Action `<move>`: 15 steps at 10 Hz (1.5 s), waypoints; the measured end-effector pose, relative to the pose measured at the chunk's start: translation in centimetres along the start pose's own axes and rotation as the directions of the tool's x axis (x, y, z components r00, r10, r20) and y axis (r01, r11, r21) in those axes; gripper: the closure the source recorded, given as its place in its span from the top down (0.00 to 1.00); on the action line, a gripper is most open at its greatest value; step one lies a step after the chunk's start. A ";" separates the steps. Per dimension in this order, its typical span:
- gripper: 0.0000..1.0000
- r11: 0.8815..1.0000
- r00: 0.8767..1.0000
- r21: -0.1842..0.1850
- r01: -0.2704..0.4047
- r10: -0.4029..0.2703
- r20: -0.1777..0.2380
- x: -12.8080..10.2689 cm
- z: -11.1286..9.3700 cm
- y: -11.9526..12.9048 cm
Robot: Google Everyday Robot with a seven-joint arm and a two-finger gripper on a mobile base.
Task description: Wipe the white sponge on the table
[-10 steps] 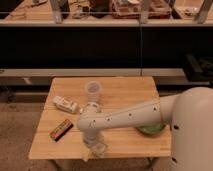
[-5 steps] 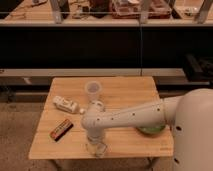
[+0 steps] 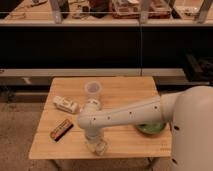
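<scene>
The light-wood table [image 3: 125, 92] fills the middle of the camera view. My white arm reaches in from the right, bends at the table's centre and points down toward the front edge. There the gripper [image 3: 96, 145] stands shut over a small pale whitish block, the white sponge [image 3: 99, 148], which rests on the tabletop. The wrist and fingers hide most of the sponge.
A translucent plastic cup [image 3: 93, 88] stands at the back centre. A white oblong packet [image 3: 66, 104] lies left, with a brown-red bar [image 3: 61, 130] in front of it. A green object [image 3: 151, 128] lies right, partly under the arm. A dark workbench [image 3: 100, 40] runs behind.
The gripper has shut over the pale block at the front edge. The arm has shifted only slightly, and the other objects have stayed put.
</scene>
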 end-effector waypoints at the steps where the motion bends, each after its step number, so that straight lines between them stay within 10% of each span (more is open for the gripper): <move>1: 0.00 1.000 1.000 0.004 0.019 -0.019 -0.011 1.4 -0.1 -0.5; 10: 0.00 0.993 0.988 0.106 -0.049 0.064 -0.142 8.3 0.9 5.8; 15: 0.00 0.954 0.956 0.122 -0.273 0.283 -0.076 -0.1 3.8 12.7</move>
